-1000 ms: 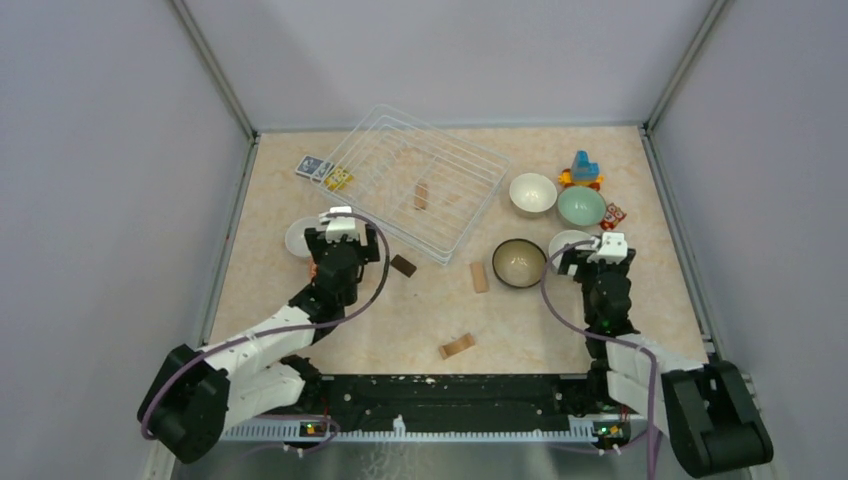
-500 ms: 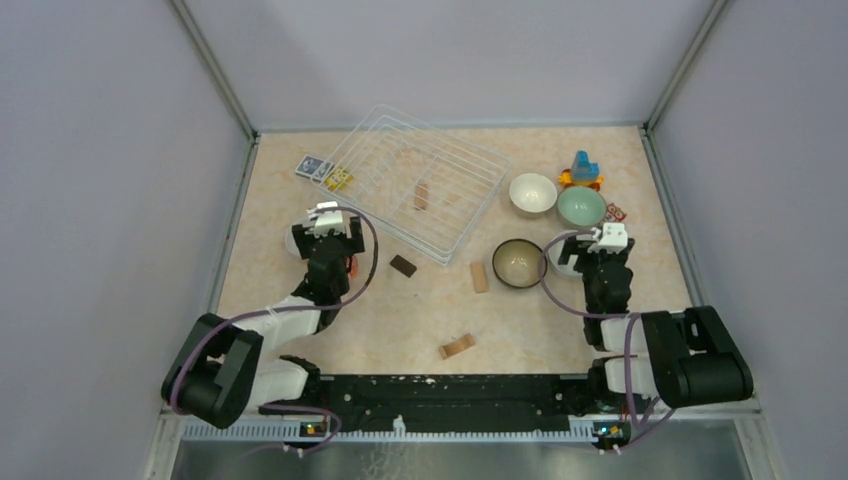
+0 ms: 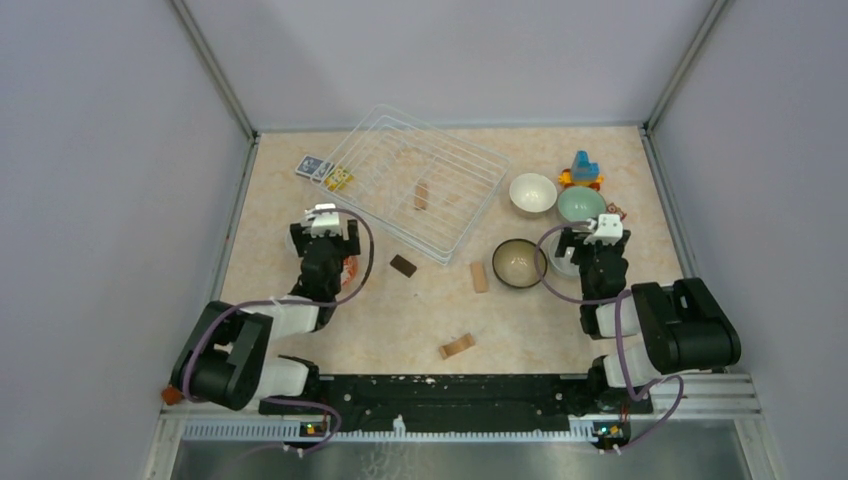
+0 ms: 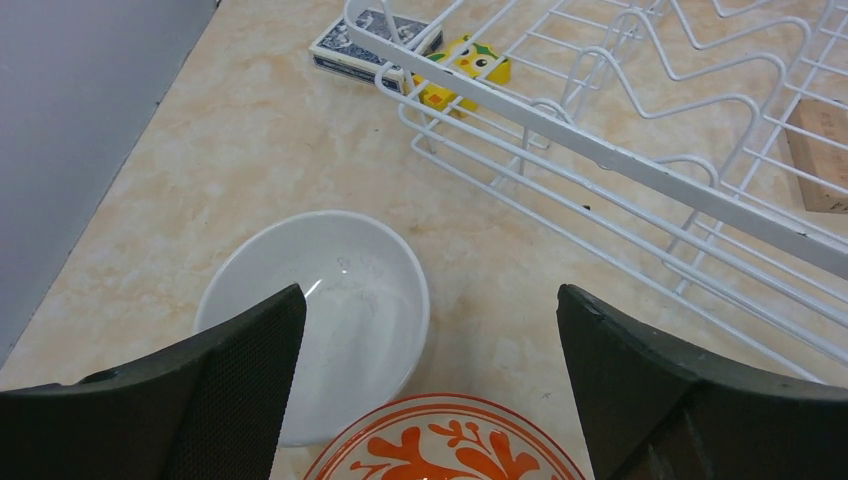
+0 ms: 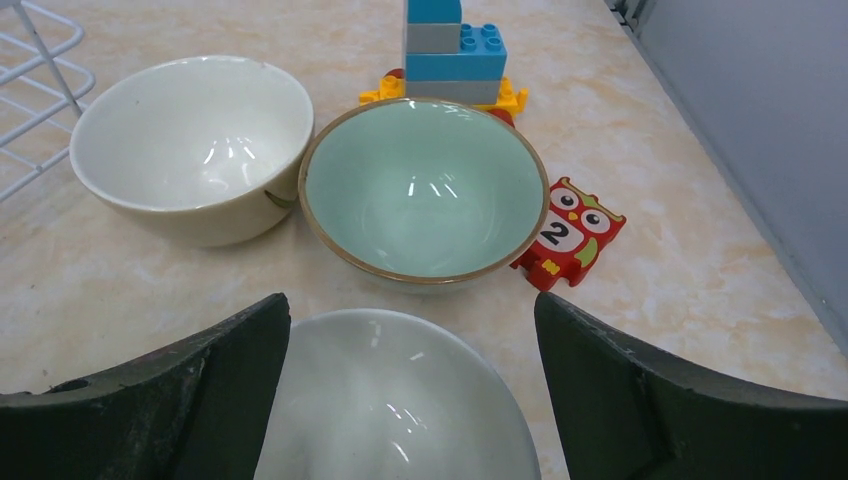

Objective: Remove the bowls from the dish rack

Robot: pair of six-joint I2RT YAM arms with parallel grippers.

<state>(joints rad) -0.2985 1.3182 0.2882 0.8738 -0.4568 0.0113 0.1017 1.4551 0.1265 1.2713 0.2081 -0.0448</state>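
The white wire dish rack [image 3: 420, 185] lies at the back left and holds no bowls; its near corner shows in the left wrist view [image 4: 640, 170]. My left gripper [image 3: 322, 225] is open and empty [image 4: 430, 300] above a white bowl [image 4: 320, 310] and the orange-patterned bowl [image 4: 445, 445], both on the table beside the rack. My right gripper [image 3: 598, 238] is open and empty [image 5: 410, 310] over a second white bowl [image 5: 390, 400]. Beyond it stand the beige bowl [image 5: 190, 145] and the mint green bowl [image 5: 425, 190]. The dark-rimmed bowl [image 3: 518, 263] sits to its left.
A wooden block [image 3: 421, 196] lies inside the rack. Playing cards [image 3: 313, 167] and a yellow owl tile [image 3: 339, 178] lie by its left end. Toy bricks [image 3: 583, 168] and a red owl tile [image 5: 568, 232] sit behind the right bowls. Blocks [image 3: 479, 277] [image 3: 456, 346] [image 3: 403, 265] lie mid-table.
Both arms have moved a little. The left gripper has drifted a little left, the right gripper a little farther away. The bowls have not moved.
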